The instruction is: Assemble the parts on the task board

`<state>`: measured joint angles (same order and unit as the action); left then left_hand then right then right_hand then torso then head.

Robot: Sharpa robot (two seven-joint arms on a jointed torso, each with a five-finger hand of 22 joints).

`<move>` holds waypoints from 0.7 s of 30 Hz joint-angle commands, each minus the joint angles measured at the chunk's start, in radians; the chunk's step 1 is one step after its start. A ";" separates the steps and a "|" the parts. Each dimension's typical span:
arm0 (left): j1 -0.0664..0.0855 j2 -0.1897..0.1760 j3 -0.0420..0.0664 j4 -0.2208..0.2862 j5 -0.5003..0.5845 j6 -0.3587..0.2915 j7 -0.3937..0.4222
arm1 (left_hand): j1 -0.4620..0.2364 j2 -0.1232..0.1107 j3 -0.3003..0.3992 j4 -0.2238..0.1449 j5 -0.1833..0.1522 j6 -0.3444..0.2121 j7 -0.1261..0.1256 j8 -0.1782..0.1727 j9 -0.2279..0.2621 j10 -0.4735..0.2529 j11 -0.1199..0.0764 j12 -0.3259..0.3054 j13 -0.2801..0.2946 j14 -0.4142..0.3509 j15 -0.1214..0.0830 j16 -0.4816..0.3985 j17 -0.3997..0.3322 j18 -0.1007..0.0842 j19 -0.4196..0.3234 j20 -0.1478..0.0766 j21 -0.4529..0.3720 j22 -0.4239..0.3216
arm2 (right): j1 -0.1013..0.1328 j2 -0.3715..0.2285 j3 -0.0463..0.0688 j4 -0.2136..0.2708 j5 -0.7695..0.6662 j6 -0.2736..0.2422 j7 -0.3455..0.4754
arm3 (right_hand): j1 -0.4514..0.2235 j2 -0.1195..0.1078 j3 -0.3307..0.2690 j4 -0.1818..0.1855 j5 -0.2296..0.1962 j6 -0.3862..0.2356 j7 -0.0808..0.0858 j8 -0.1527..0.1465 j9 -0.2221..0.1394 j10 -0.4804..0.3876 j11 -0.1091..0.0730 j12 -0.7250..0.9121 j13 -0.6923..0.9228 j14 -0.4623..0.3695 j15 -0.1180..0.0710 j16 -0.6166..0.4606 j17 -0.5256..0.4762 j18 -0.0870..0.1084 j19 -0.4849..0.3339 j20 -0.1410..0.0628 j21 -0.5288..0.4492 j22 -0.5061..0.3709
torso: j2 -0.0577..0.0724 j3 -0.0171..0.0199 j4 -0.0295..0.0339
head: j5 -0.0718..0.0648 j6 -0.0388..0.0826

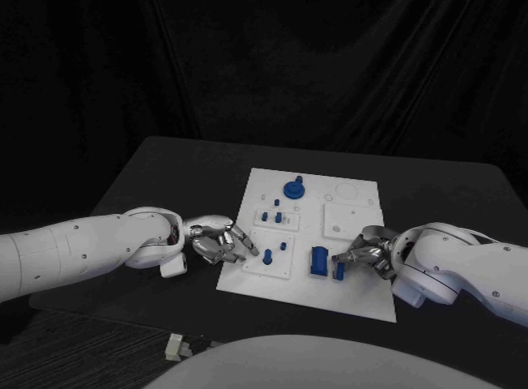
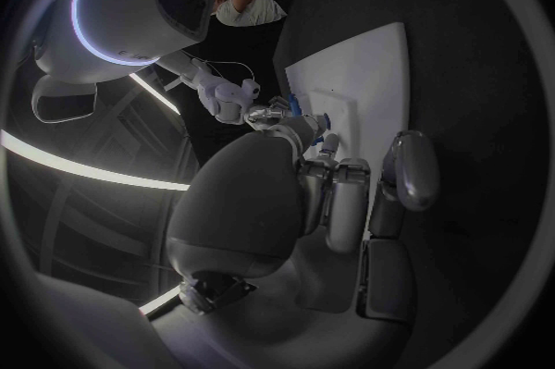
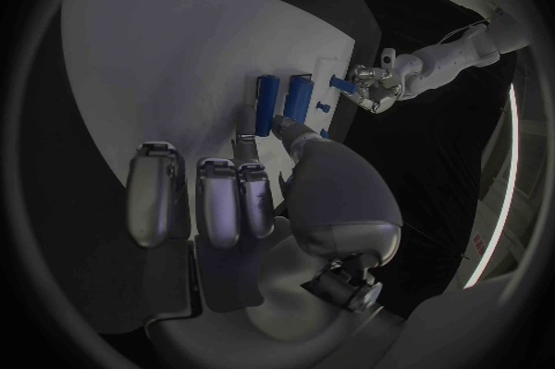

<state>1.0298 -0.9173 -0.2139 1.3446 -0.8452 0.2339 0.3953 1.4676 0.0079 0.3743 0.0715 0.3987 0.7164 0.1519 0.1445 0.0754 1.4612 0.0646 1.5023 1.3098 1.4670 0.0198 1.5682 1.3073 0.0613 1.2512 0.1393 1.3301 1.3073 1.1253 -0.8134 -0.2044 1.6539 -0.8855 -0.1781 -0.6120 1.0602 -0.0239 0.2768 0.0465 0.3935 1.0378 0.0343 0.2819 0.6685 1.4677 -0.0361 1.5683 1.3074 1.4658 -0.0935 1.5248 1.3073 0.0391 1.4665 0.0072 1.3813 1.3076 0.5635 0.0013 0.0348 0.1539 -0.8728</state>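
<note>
The white task board (image 1: 346, 212) lies in the middle of the black table. On it stand a round blue knob (image 1: 295, 189), small blue pegs (image 1: 274, 216) and a wide blue block (image 1: 319, 261). My left hand (image 1: 218, 241) reaches over the board's left edge and holds nothing, with a small blue peg (image 1: 269, 257) beside its fingertips; the right wrist view shows this peg (image 3: 339, 84) standing on the board in front of the left hand (image 3: 376, 82). My right hand (image 1: 369, 255) sits at the board's right edge. Its thumb and a finger pinch the end of a narrow blue bar (image 3: 268, 101) beside the block (image 3: 299, 98).
The black table (image 1: 451, 194) extends well beyond the board on both sides. A raised square plate (image 1: 346, 219) and a ring outline (image 1: 348, 192) mark the board's far right part. A small pale object (image 1: 174, 347) lies on the floor below the table's near left edge.
</note>
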 commanded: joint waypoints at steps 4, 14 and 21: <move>-0.001 0.003 0.000 0.001 0.004 0.012 0.014 | -0.010 -0.001 0.007 0.001 0.004 0.003 0.003 0.005 0.000 -0.004 0.006 -0.004 0.179 0.104 0.009 0.003 0.263 0.017 -0.007 0.000 -0.006 0.159 | -0.008 0.001 -0.004 -0.001 -0.008 0.006 -0.021 | -0.040 -0.006 -0.025 0.033 -0.103 -0.002 0.001 -0.007 -0.006 0.103 -0.002 0.003 0.263 0.081 -0.006 -0.005 0.126 0.005 0.038 0.004 -0.006 0.205 | 0.000 0.0000 0.0000 | 0.001 0.000; -0.001 0.005 0.000 -0.001 0.004 0.014 0.012 | -0.010 -0.001 0.007 0.001 0.004 0.003 0.003 0.005 0.000 -0.004 0.006 -0.004 0.179 0.104 0.009 0.003 0.263 0.017 -0.007 0.000 -0.006 0.159 | -0.008 0.000 -0.004 -0.003 -0.008 0.009 -0.020 | -0.107 -0.023 -0.101 0.097 -0.259 -0.014 0.008 -0.007 -0.009 0.103 0.004 0.003 0.263 0.080 0.000 -0.004 0.125 0.006 0.036 0.010 -0.011 0.204 | 0.000 0.0001 0.0002 | 0.003 0.000; -0.001 0.005 0.000 -0.002 0.004 0.015 0.010 | -0.011 0.001 0.008 0.001 0.005 0.004 0.003 0.005 0.000 -0.004 0.006 -0.004 0.179 0.104 0.009 0.003 0.263 0.017 -0.007 0.000 -0.007 0.158 | -0.008 0.000 -0.004 -0.003 -0.008 0.002 -0.019 | -0.132 -0.010 -0.138 0.138 -0.309 -0.007 0.004 0.011 0.002 0.103 0.001 0.003 0.263 0.080 -0.001 -0.004 0.123 0.006 0.036 0.009 -0.013 0.203 | 0.000 0.0000 0.0001 | 0.002 0.000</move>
<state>1.0298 -0.9134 -0.2138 1.3414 -0.8451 0.2365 0.3956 1.4676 0.0079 0.3771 0.0744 0.3987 0.7164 0.1519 0.1444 0.0754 1.4576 0.0682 1.5024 1.3101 1.4670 0.0198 1.5682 1.3073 0.0613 1.2512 0.1394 1.3301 1.3073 1.1198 -0.8131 -0.2082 1.6502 -0.8883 -0.1754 -0.6160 0.9361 -0.0310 0.1391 0.1841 0.0873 1.0284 0.0398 0.2920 0.6700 1.4678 -0.0362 1.5683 1.3074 1.4658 -0.0936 1.5249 1.3073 0.0391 1.4630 0.0107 1.3731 1.3074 0.5636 0.0013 0.0348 0.1568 -0.8728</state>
